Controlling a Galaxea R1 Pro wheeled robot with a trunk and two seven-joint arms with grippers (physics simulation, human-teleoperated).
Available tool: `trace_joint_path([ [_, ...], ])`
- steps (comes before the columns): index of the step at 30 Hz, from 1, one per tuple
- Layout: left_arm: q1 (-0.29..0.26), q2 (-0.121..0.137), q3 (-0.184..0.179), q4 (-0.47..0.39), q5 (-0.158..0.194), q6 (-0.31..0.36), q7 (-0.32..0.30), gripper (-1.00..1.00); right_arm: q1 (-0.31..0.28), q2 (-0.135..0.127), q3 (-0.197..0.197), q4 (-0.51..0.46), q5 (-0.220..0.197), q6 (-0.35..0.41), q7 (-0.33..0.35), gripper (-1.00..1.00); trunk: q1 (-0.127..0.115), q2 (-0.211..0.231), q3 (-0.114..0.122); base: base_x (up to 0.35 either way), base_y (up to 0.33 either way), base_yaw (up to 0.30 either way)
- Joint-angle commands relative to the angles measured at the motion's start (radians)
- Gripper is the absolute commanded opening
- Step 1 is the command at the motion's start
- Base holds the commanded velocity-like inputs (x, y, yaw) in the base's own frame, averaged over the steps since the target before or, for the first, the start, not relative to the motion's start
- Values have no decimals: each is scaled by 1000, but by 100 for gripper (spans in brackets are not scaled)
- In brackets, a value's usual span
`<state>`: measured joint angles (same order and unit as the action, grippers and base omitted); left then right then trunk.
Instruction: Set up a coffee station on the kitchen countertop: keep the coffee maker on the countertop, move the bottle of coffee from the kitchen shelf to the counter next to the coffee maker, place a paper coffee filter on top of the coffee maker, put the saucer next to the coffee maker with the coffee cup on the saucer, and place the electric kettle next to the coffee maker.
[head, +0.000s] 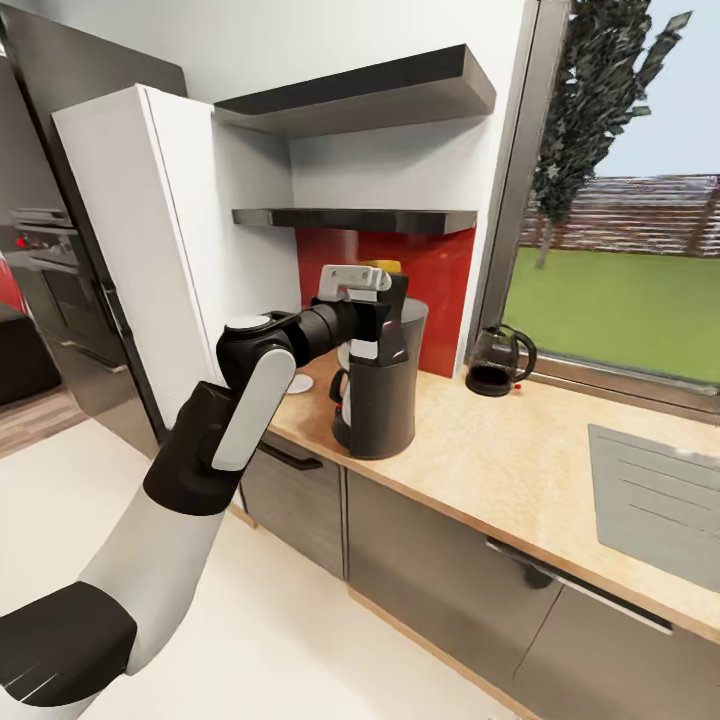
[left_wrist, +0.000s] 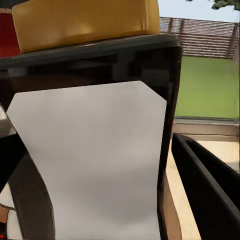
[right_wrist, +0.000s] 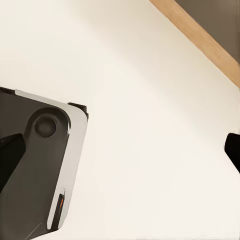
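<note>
coffee maker (head: 378, 395): on the tabletop (head: 520, 460), near its front edge
electric kettle (head: 498, 362): on the tabletop, right of the coffee maker and further back, by the window
saucer (head: 298, 384): on the tabletop, just left of the coffee maker
sink (head: 655, 500): set in the tabletop, far right
kitchen shelf (head: 355, 219): on the wall above the coffee maker

Countertop (head: 520, 450) lies open between coffee maker (head: 380, 400) and kettle (head: 497, 362).

The table (head: 520, 450) is matt, light wood-look laminate over smooth grey drawer fronts (head: 440, 575). The coffee maker (head: 385, 400) looks like satin dark plastic, the electric kettle (head: 497, 362) like glossy dark glass. The bottle's label (left_wrist: 100, 165) is plain matt white.
</note>
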<state>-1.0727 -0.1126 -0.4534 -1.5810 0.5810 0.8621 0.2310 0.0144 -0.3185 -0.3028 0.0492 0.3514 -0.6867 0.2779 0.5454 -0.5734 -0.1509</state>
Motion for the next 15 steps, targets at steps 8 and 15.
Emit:
trace_joint_path([
  [8,-1,-44,-3,1,11,3,8,-100,-1,-1,-9,1,3,-3,6,100,0,-2,-2,0,0,-114],
  [15,-1,-62,-100,2,14,2,5,-100,-1,-1,-9,1,3,-4,6,100,0,-2,-2,0,0,-4],
])
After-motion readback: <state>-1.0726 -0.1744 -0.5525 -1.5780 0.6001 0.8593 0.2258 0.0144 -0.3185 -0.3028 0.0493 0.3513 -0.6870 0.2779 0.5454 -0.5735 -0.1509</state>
